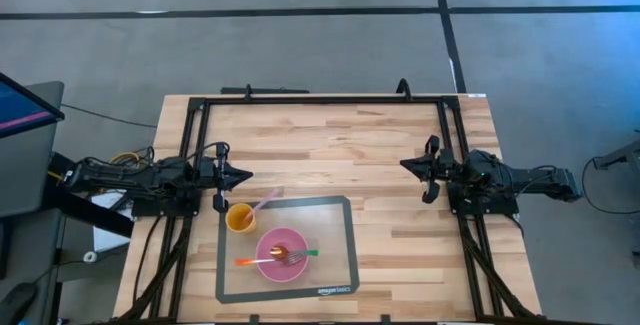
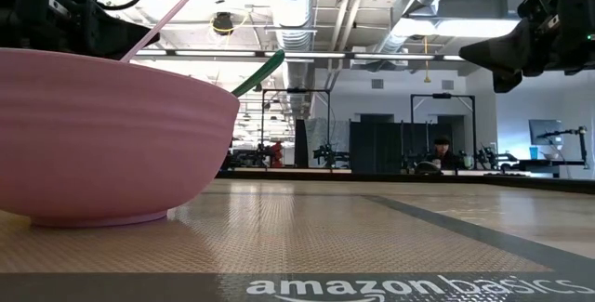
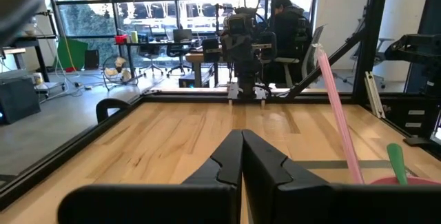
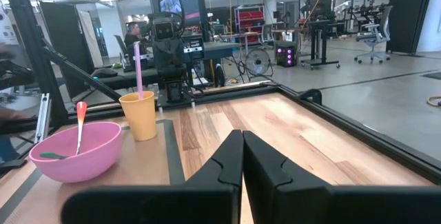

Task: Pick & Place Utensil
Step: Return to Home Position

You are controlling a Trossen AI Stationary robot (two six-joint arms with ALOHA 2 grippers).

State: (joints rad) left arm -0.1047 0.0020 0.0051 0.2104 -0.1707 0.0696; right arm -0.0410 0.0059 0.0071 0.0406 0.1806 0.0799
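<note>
While L pincer near mat, R pincer apart.

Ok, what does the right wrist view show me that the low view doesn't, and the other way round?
Only the right wrist view: the yellow cup beside the pink bowl, an orange-handled utensil in the bowl, and the right gripper, shut. Only the low view: the printed lettering on the transparent mat. Both: the bowl, the pink straw and the green spoon.
</note>
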